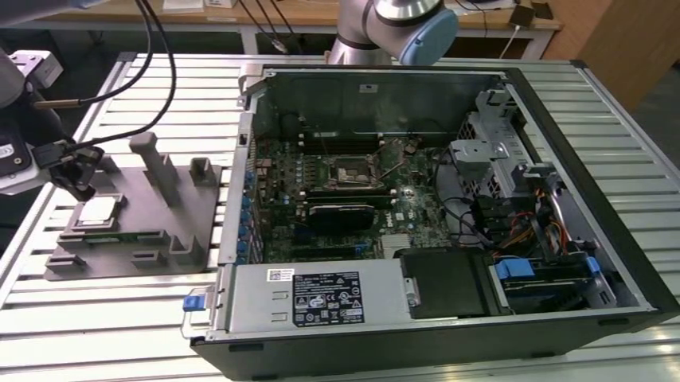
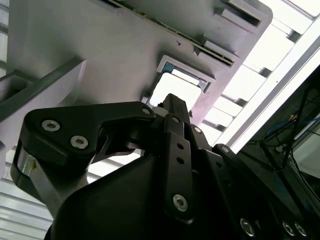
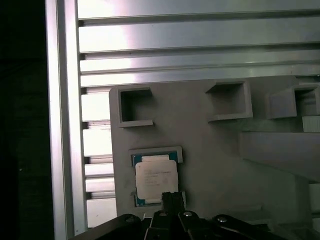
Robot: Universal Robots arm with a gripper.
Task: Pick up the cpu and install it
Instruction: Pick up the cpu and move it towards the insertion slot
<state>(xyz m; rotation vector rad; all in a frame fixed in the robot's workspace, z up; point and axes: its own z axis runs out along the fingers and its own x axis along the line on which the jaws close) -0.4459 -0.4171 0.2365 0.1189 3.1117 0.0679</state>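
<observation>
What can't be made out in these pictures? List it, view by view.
- cpu: first wrist view, one edge hidden behind the gripper.
- cpu top: second wrist view, washed out by glare.
- socket: exterior view, too small to make out its pins.
- tray: first wrist view, cut off by the picture's edge.

Bench: ribbed aluminium table | Back: pale wooden desk, dark cables dangling off its edge | Exterior view's right: brown wooden panel | Light: hard white glare on the slats in the second wrist view
</observation>
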